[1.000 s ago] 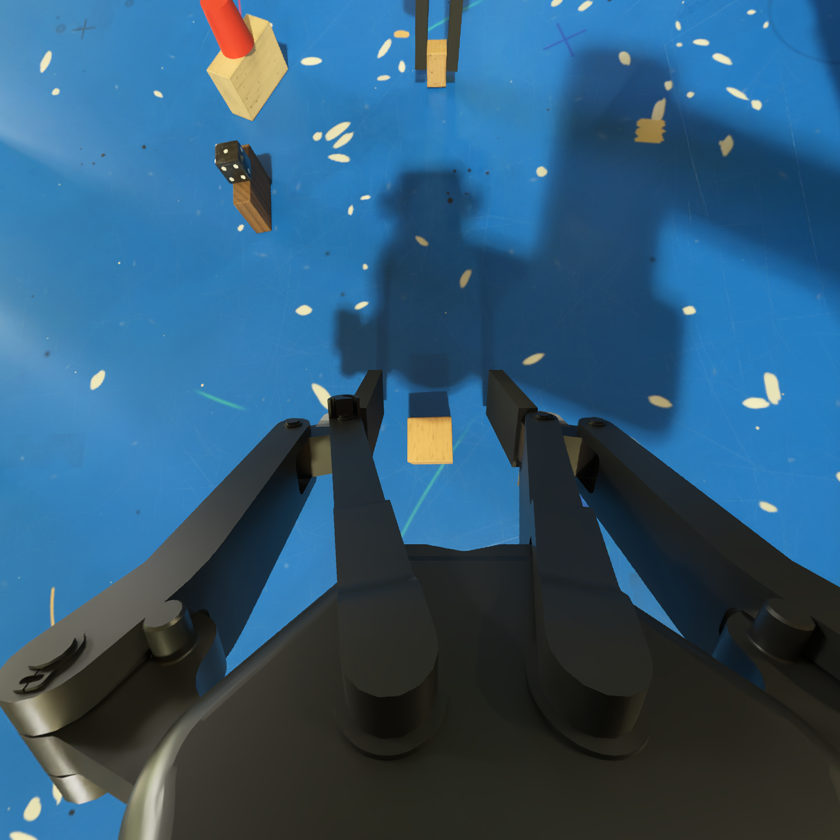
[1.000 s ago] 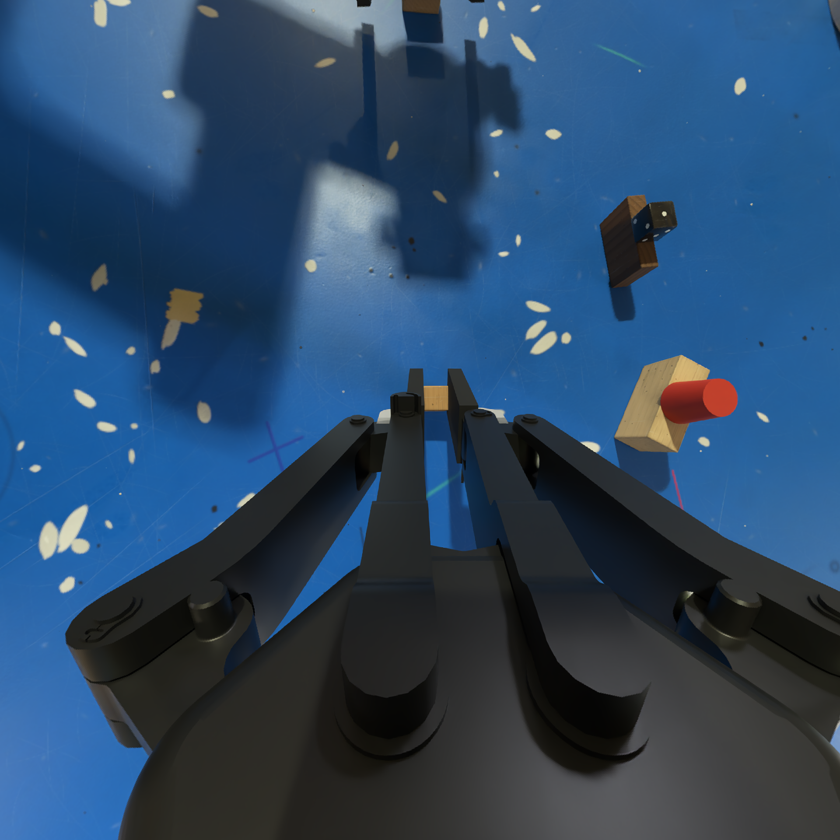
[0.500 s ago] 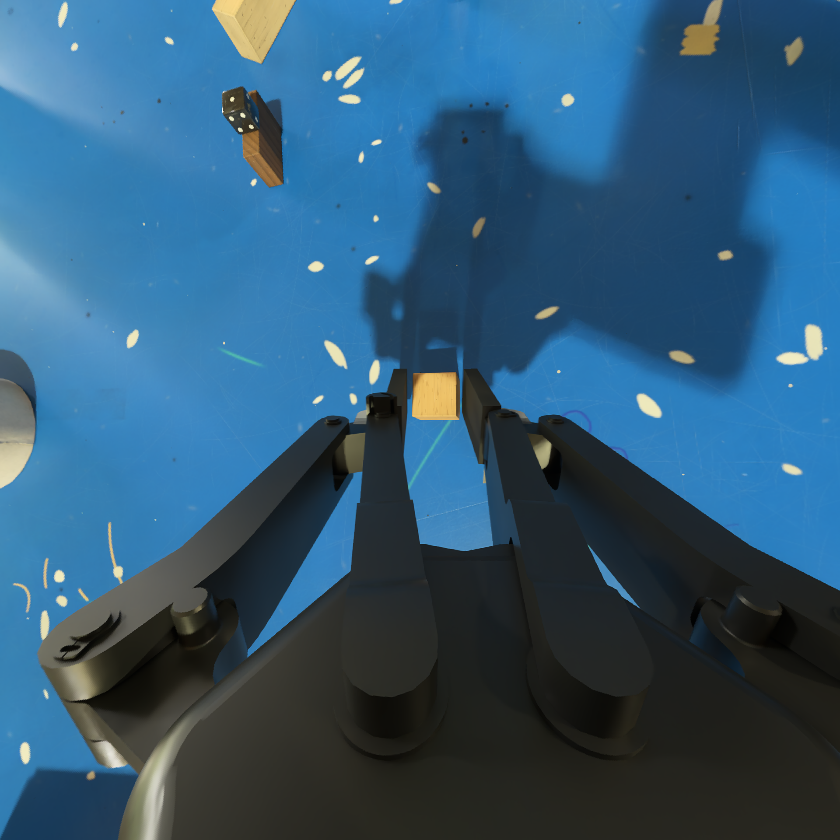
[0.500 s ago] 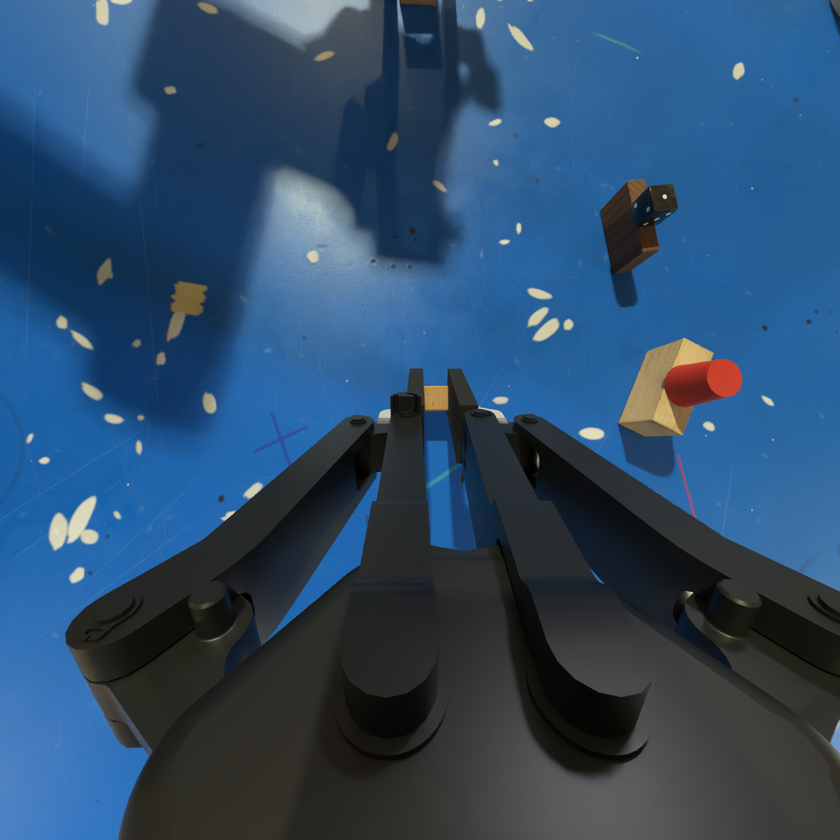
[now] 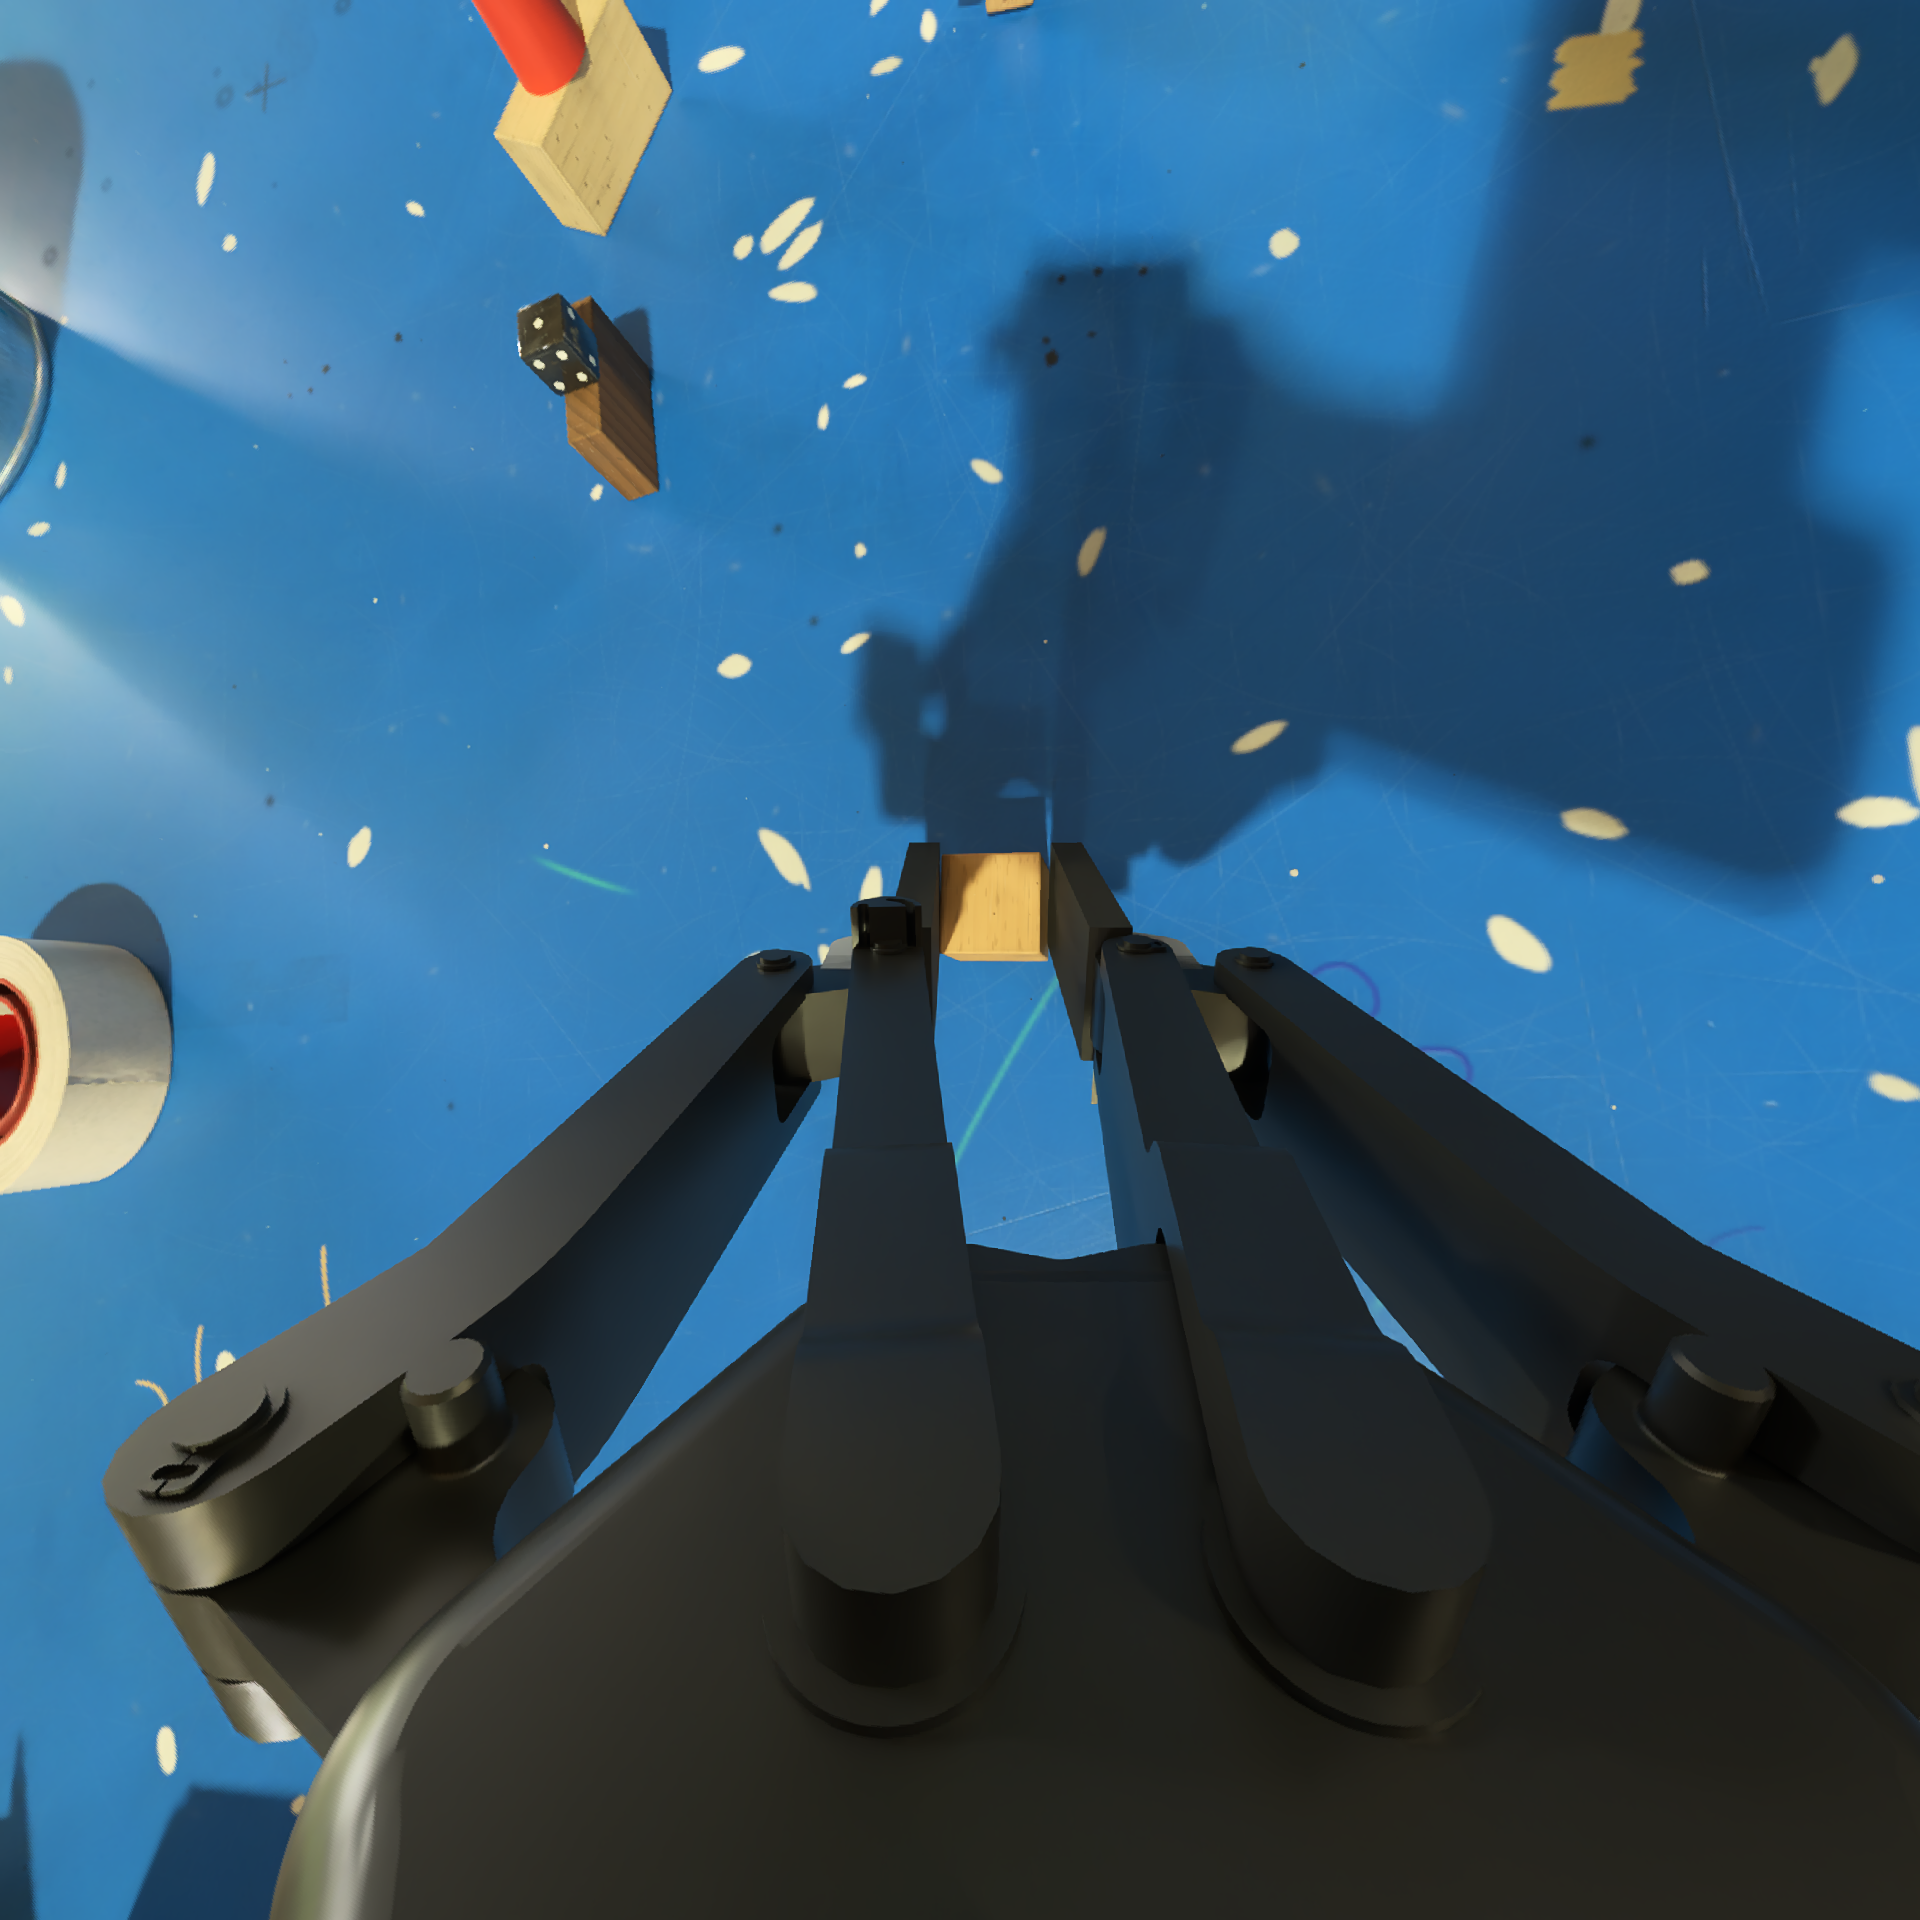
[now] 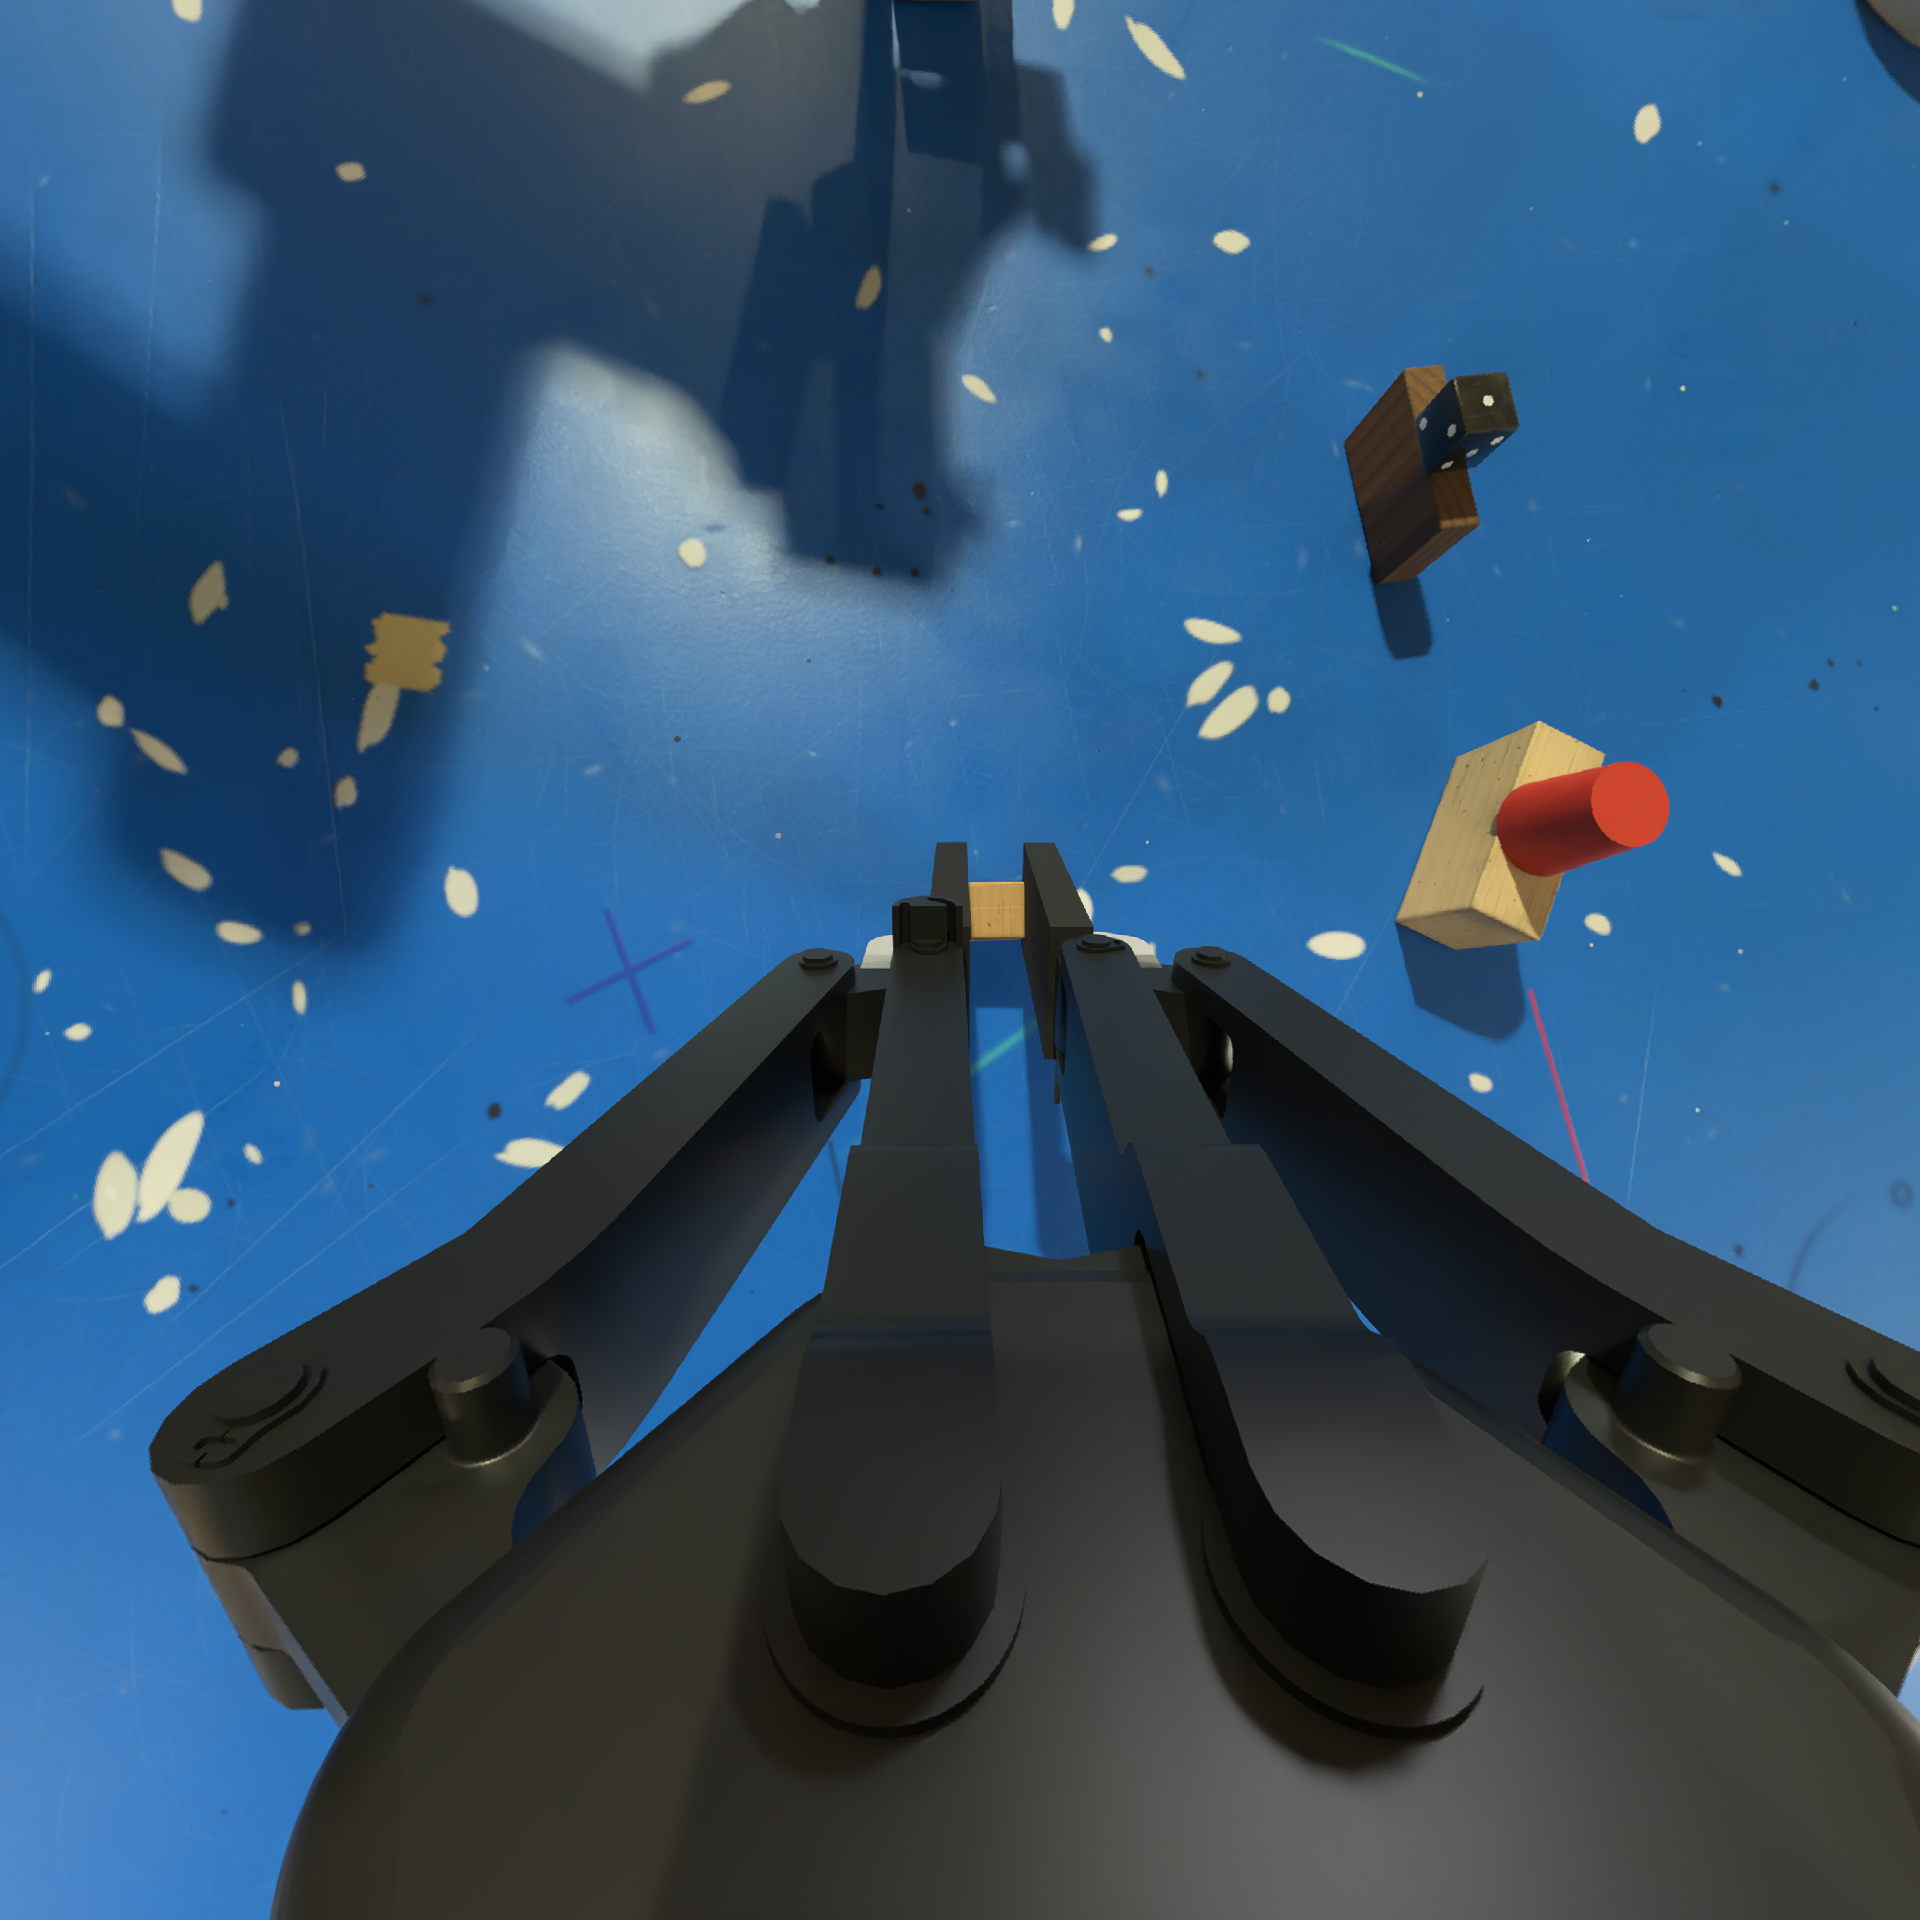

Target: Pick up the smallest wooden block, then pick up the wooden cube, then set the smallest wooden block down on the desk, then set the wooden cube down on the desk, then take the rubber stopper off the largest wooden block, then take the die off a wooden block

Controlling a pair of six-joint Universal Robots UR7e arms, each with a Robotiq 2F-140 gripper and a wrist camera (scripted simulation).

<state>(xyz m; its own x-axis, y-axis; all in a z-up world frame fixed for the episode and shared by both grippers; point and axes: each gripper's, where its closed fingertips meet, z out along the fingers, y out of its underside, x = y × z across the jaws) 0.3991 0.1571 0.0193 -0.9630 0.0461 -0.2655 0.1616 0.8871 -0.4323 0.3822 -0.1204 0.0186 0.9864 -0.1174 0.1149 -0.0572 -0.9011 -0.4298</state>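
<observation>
My left gripper (image 5: 992, 878) is shut on the light wooden cube (image 5: 992, 920) and holds it above the blue desk (image 5: 1351, 1039). My right gripper (image 6: 995, 878) is shut on the smallest wooden block (image 6: 995, 912), also off the desk. The largest block (image 5: 587, 145), light wood, carries the red rubber stopper (image 5: 530, 42); both show in the right wrist view, block (image 6: 1465, 873) and stopper (image 6: 1584, 816). A dark wooden block (image 5: 615, 416) bears the black die (image 5: 558, 343); they show to my right gripper's far right, block (image 6: 1397, 488) and die (image 6: 1470, 421).
A roll of tape (image 5: 94, 1060) lies at the left edge of the left wrist view, with a glass rim (image 5: 21, 395) beyond it. The desk (image 6: 623, 727) is flecked with pale specks and crossed by arm shadows.
My left gripper closed on the cube and lifted it off the desk; the tape roll came into view. My right gripper kept hold of its block and shifted slightly.
</observation>
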